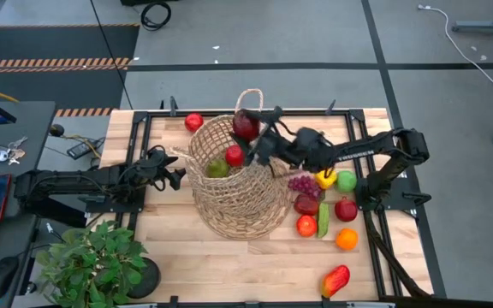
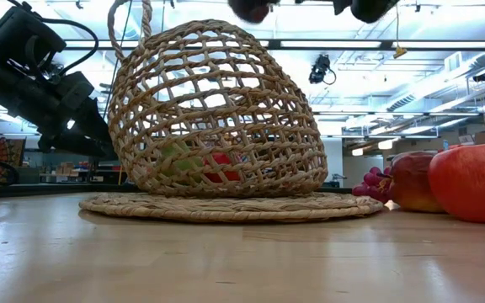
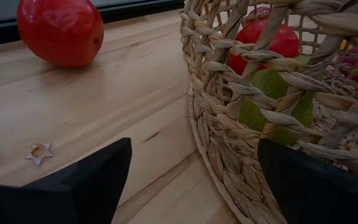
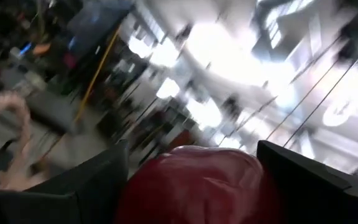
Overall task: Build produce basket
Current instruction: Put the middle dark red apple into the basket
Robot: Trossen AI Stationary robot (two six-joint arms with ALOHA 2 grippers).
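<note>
The tan wicker basket (image 1: pixel 234 184) sits mid-table on its flat woven bottom (image 2: pixel 226 206). Its loop handle (image 1: pixel 248 98) is at the far side. A red fruit (image 1: pixel 234 155) and a green one (image 1: pixel 217 168) lie inside. My right gripper (image 1: pixel 248 128) is above the basket's far rim, shut on a dark red apple (image 4: pixel 197 183). My left gripper (image 3: pixel 191 180) stands open, low beside the basket's left wall (image 3: pixel 229 143); whether it touches the wall I cannot tell. More produce (image 1: pixel 323 210) lies on the table right of the basket. My right gripper pinches the dark red apple by two opposite sides (image 4: pixel 135 186) between its two fingers. The fingers reach in from the table's right side, tipped slightly upward. The apple (image 1: pixel 246 126) is lifted clear, above the basket's far rim.
A red apple (image 1: pixel 193 121) lies on the table far left of the basket. Grapes (image 1: pixel 303 183), a yellow pepper (image 1: pixel 325 179), a green apple (image 1: pixel 347 180), an orange (image 1: pixel 347 239) and a mango (image 1: pixel 335 280) lie at the right. A potted plant (image 1: pixel 92 261) stands at the near left corner.
</note>
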